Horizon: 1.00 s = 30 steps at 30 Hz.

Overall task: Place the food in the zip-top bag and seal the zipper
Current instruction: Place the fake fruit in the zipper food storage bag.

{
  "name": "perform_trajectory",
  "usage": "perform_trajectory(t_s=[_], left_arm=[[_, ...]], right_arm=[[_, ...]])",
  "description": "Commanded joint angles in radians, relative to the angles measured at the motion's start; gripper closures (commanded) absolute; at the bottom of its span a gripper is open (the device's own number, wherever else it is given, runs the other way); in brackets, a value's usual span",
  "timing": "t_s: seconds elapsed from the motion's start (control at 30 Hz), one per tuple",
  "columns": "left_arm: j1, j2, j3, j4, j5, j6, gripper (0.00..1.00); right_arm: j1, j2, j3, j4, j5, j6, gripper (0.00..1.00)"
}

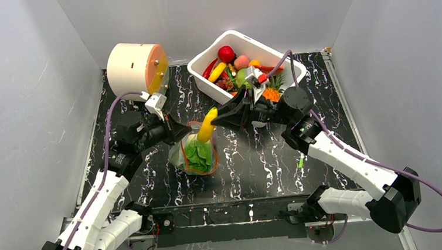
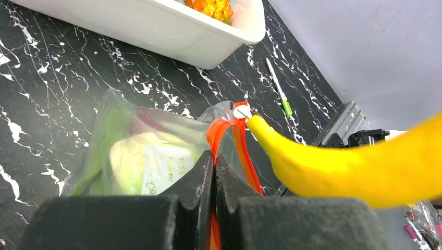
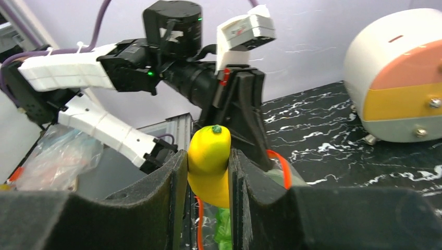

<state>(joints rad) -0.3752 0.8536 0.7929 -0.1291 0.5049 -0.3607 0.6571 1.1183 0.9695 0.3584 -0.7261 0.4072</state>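
Note:
The clear zip-top bag (image 1: 193, 157) stands on the black marbled table with leafy greens (image 1: 199, 154) inside. My left gripper (image 1: 181, 133) is shut on the bag's orange-red zipper (image 2: 221, 131), holding the mouth up. The strip runs between the closed jaws of that gripper (image 2: 215, 159). My right gripper (image 1: 216, 118) is shut on the yellow banana (image 1: 207, 125), which tilts down over the bag's mouth. In the right wrist view the banana (image 3: 209, 151) sits between the fingers, above the zipper (image 3: 282, 167) and the greens (image 3: 224, 230). The banana's tip (image 2: 259, 126) is next to the zipper's white slider.
A white tub (image 1: 202, 81) with several more toy fruits and vegetables stands at the back, behind the right arm. A cream cylinder with an orange face (image 1: 135, 66) sits at the back left. A green pen (image 1: 300, 162) lies on the table right of the bag.

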Motion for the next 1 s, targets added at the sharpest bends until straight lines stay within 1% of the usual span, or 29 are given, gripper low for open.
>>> perform_trajectory(t_s=[0.0,0.2,0.3,0.53,0.63,0.97], left_arm=[[-0.002,-0.005,0.051,0.026,0.011,-0.022,1.0],[-0.001,-0.004,0.056,0.03,0.024,-0.038,1.0],[-0.001,-0.005,0.056,0.03,0.034,-0.041,1.0],[-0.001,-0.008,0.056,0.018,0.06,-0.051,1.0],[-0.001,-0.009,0.058,0.026,0.082,-0.065,1.0],[-0.001,-0.008,0.05,0.095,0.139,-0.153,1.0]], right_arm=[[0.069,-0.012,0.034,0.043,0.027,-0.039,0.81],[0.133,0.032,0.012,0.099,0.053,-0.02,0.82],[0.155,0.041,-0.002,0.104,0.089,-0.065,0.82],[0.158,0.047,-0.057,0.034,0.213,-0.248,0.83],[0.166,0.056,-0.083,0.03,0.238,-0.312,0.83],[0.258,0.102,-0.13,-0.005,0.397,-0.58,0.83]])
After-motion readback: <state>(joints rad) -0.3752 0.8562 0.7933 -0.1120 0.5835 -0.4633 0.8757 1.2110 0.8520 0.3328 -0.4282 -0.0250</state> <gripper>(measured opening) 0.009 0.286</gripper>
